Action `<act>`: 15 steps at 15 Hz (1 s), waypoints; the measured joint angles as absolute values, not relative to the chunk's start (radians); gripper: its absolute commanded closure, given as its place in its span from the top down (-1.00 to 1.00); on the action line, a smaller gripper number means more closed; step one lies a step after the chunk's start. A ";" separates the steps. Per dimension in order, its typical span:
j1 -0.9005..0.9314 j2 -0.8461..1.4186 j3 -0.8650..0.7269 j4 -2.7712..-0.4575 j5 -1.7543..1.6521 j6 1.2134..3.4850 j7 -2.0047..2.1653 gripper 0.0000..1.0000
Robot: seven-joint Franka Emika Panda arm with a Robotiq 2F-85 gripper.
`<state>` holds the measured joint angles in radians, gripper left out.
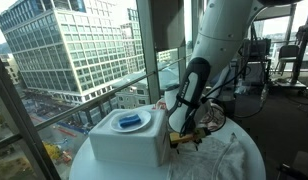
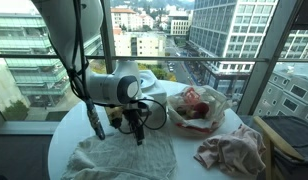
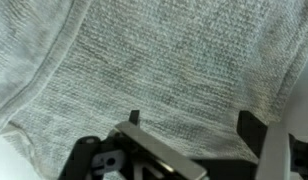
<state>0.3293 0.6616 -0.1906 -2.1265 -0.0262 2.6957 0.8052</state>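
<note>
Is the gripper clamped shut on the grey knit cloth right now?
No. In the wrist view the gripper has its fingers spread wide apart over the grey knit cloth, with only flat fabric between them.

Floor-to-ceiling windows (image 2: 209, 45) show daylit city towers (image 1: 69, 45) behind a round white table (image 2: 64, 150).
</note>
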 measured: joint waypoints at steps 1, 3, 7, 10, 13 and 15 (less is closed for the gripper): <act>0.328 0.645 -0.194 -2.149 -0.026 2.695 0.805 1.00; 0.319 0.629 -0.202 -2.181 -0.026 2.694 0.806 1.00; 0.288 0.646 -0.216 -2.192 -0.026 2.696 0.807 1.00; 0.265 0.668 -0.219 -2.183 -0.026 2.696 0.809 1.00; 0.254 0.685 -0.219 -2.164 -0.026 2.696 0.809 1.00; 0.252 0.695 -0.218 -2.149 -0.026 2.695 0.809 1.00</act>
<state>0.2519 0.6949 -0.2185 -2.1491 -0.0256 2.6954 0.8085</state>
